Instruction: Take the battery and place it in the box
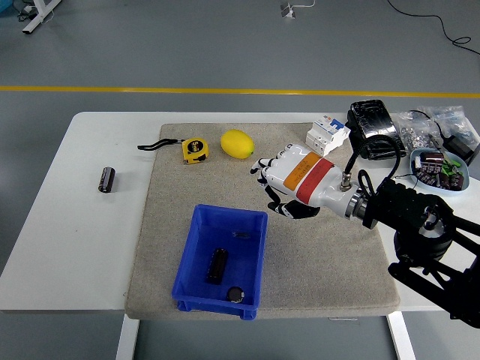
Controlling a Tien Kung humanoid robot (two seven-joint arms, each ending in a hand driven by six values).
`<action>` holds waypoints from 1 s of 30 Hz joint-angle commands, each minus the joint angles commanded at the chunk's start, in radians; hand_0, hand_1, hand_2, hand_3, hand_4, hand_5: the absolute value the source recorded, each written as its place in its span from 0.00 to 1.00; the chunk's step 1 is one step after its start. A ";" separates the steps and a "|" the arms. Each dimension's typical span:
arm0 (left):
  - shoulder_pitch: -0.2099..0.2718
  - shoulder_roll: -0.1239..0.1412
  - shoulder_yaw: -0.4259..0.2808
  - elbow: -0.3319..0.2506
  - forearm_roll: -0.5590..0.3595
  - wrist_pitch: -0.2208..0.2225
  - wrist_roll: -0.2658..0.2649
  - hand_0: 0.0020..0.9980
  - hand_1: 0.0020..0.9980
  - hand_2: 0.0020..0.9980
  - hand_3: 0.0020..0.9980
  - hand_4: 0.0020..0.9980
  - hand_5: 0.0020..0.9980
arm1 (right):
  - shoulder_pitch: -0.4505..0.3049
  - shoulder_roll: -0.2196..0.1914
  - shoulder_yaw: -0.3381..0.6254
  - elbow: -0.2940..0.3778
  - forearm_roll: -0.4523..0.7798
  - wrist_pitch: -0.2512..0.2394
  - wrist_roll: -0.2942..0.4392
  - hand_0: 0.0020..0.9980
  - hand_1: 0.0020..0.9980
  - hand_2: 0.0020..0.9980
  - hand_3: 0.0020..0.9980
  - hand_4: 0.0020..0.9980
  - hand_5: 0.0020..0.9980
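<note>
Hovering over the felt-like grey mat (315, 247) just right of the box (193, 259), your right hand (289, 184) has its fingers loosely spread and holds nothing. One dark cylindrical battery (217, 265) lies inside the glossy blue plastic box w/ a small round cell (236, 294) near its front wall; a second battery (107, 179) sits on the bare white table (82, 247), well left of the mat. Smooth oval lemon (237, 143) & yellow tape measure (195, 149) rest at the mat's far edge.
</note>
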State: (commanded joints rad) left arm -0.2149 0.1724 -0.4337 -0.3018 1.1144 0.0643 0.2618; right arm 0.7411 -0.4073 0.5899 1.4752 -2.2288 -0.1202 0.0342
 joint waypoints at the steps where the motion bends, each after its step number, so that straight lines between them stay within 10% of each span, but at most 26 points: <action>1: -0.001 0.000 0.000 0.000 0.001 0.000 0.000 0.67 0.66 0.69 0.63 0.65 0.68 | -0.003 0.000 0.012 -0.002 0.010 -0.005 -0.002 0.02 0.17 0.71 0.25 0.81 0.09; 16: 0.004 -0.005 -0.002 0.000 0.007 0.000 -0.003 0.67 0.66 0.69 0.63 0.65 0.68 | -0.093 0.019 0.227 -0.061 0.250 -0.214 -0.008 0.04 0.19 0.75 0.26 0.79 0.11; 24: 0.006 -0.011 -0.003 -0.001 0.013 0.002 -0.001 0.67 0.66 0.69 0.63 0.65 0.68 | -0.168 0.034 0.259 -0.063 0.561 -0.365 0.136 0.08 0.24 0.76 0.34 0.82 0.20; 25: 0.007 -0.011 -0.003 -0.001 0.014 0.002 -0.001 0.67 0.66 0.69 0.63 0.65 0.68 | -0.174 0.036 0.259 -0.060 0.600 -0.364 0.153 0.47 0.61 0.86 0.84 1.00 0.45; 30: 0.008 -0.011 -0.002 0.000 0.013 0.001 -0.002 0.67 0.66 0.69 0.63 0.65 0.68 | -0.213 0.039 0.260 -0.045 0.805 -0.322 0.247 0.47 0.61 0.86 0.84 1.00 0.45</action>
State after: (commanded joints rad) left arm -0.2074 0.1612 -0.4355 -0.3022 1.1274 0.0656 0.2602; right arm 0.5285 -0.3686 0.8495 1.4301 -1.4239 -0.4426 0.2816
